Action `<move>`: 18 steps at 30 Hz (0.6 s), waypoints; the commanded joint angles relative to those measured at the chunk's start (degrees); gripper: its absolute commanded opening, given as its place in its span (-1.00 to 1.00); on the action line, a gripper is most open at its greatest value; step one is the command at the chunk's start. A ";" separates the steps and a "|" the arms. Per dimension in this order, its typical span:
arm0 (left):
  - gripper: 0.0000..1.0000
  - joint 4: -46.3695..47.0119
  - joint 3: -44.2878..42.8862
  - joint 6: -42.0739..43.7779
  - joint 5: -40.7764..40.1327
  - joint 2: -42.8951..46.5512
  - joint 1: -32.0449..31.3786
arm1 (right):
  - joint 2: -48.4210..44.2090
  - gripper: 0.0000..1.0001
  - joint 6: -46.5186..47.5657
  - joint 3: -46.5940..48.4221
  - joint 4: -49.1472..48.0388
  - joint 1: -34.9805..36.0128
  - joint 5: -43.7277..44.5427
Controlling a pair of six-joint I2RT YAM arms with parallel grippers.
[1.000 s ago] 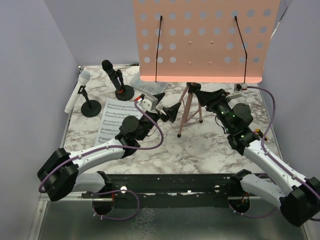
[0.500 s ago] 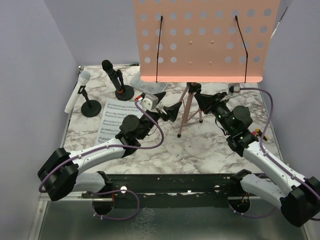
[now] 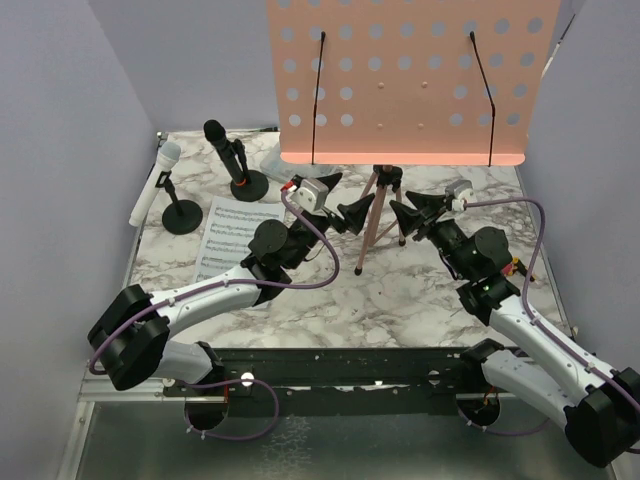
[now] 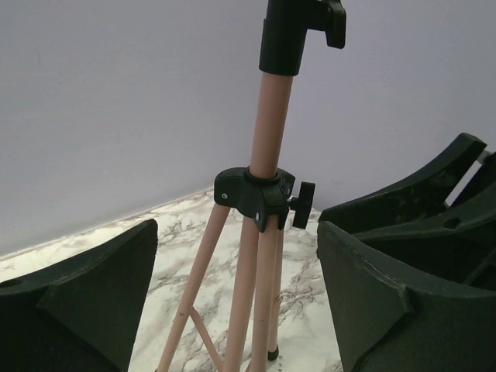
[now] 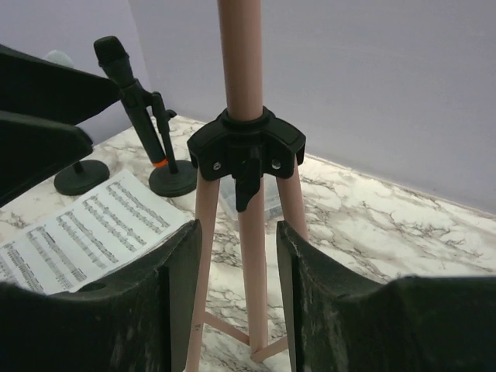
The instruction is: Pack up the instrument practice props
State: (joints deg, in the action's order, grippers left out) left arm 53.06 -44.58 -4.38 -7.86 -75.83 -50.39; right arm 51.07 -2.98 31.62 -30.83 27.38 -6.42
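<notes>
The pink perforated board [image 3: 410,80] stands on its pink tripod [image 3: 372,220] at the back centre. My left gripper [image 3: 345,205] is open just left of the tripod, and its wrist view shows the legs [image 4: 260,256] between its fingers [image 4: 93,294]. My right gripper [image 3: 415,213] is open just right of the tripod, its fingers [image 5: 174,302] either side of one leg [image 5: 248,232]. A sheet-music page [image 3: 232,235] lies on the table at the left. The black microphone [image 3: 225,145] stands in its holder [image 3: 248,185]. The white microphone [image 3: 155,180] leans in its holder [image 3: 181,217].
A clear plastic box [image 3: 300,178] lies behind the left gripper, near the tripod. Grey walls close in the left, right and back of the marble table [image 3: 400,290]. A black rail [image 3: 340,365] runs along the near edge.
The left gripper has closed in on the tripod. The left moved forward and right, the right moved slightly back. The tripod has not moved.
</notes>
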 commanded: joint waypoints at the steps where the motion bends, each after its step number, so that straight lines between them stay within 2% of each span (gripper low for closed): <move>1: 0.70 3.64 -0.88 1.97 1.21 -1.37 -0.36 | -3.56 -0.01 4.28 -3.71 -5.14 -0.13 -4.73; 5: 0.77 4.77 1.13 0.70 1.44 -0.89 0.64 | -5.74 0.10 3.67 -5.54 -7.62 -0.13 -4.68; 7: 0.78 4.86 1.97 -1.76 4.74 -0.31 2.58 | -6.19 0.13 3.38 -5.77 -8.75 -0.12 -4.40; 13: 0.77 6.24 2.65 -13.45 25.71 -0.01 15.42 | -5.24 0.15 1.60 -5.79 -9.90 -0.13 -7.18; 18: 0.78 7.87 1.55 -16.27 37.59 -1.13 22.53 | -5.00 0.16 0.09 -6.61 -10.54 -0.13 -9.74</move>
State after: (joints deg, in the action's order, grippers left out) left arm 57.23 -42.52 -15.05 14.00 -76.95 -32.05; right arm 45.87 -1.48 26.11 -39.31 27.38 -12.71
